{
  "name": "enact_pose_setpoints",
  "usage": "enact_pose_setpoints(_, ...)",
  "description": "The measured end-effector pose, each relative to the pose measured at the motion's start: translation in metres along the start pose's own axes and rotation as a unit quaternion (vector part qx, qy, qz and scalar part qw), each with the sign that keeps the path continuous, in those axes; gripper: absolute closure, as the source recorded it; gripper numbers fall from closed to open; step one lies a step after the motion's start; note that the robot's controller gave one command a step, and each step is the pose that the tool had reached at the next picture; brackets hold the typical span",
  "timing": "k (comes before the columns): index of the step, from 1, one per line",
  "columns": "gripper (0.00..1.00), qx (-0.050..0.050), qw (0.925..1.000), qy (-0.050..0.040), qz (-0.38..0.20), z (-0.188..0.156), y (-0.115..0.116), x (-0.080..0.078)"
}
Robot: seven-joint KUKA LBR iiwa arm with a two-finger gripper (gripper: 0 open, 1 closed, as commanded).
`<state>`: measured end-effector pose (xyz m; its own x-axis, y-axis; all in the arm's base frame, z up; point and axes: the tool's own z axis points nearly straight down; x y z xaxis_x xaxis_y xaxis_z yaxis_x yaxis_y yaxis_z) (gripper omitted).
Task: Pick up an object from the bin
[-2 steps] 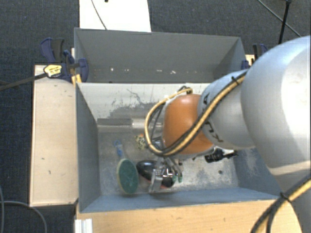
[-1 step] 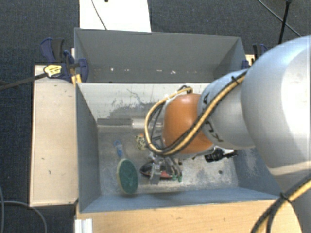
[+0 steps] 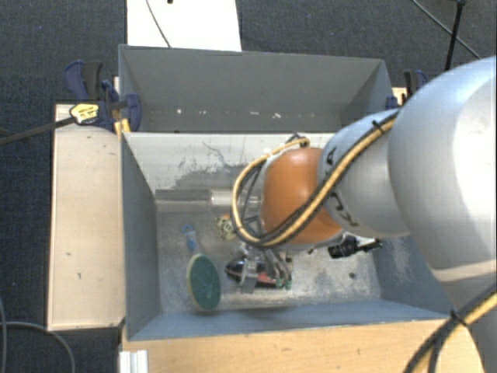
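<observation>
Reaching down under its orange wrist cover [image 3: 293,186], the gripper [image 3: 260,273] is hanging low over the floor of the grey metal bin [image 3: 144,231], near the front wall; how far open it is cannot be told. A dark green oval disc [image 3: 203,282] is resting just beside it, toward the front left corner; a small blue piece [image 3: 189,238] is lying farther back.

Bright even light; faint glints along the bin's back wall [image 3: 248,84].
</observation>
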<state>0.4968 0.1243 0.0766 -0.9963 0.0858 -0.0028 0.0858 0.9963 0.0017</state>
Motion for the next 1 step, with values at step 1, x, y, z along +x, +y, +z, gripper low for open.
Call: enact_pose_setpoints(1, 1.00, -0.001, 1.0000, -0.0029, -0.001, -0.1271, 0.0007, -0.0025)
